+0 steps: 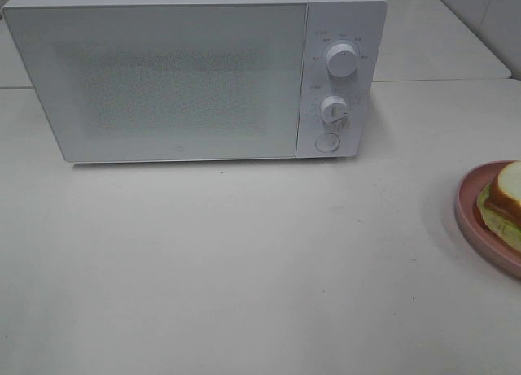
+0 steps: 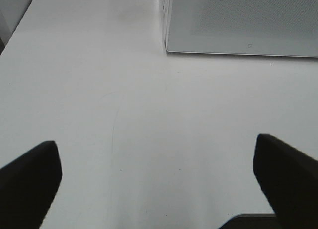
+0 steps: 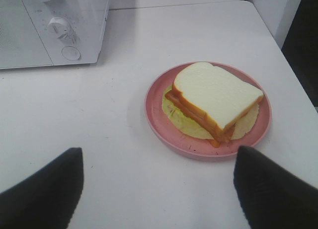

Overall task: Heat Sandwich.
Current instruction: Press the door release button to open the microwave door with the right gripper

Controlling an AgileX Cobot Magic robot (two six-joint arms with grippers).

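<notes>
While the sandwich (image 3: 214, 101) sits on its pink plate (image 3: 152, 118) right of the microwave (image 1: 179, 74), the right gripper (image 3: 159, 152) (jaws apart, empty) faces it, clearly nearer; left gripper (image 2: 156, 142), likewise spread, holds nothing.

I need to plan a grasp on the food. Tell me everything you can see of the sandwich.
The sandwich has a thick square slice of white bread with tan crust on top, and orange-brown and yellow layers showing at its edge. Pale green lettuce spreads out beneath it. It looks whole and lies flat on a round pink plate on the white table, to the right of the microwave. Only the plate touches it.
</notes>
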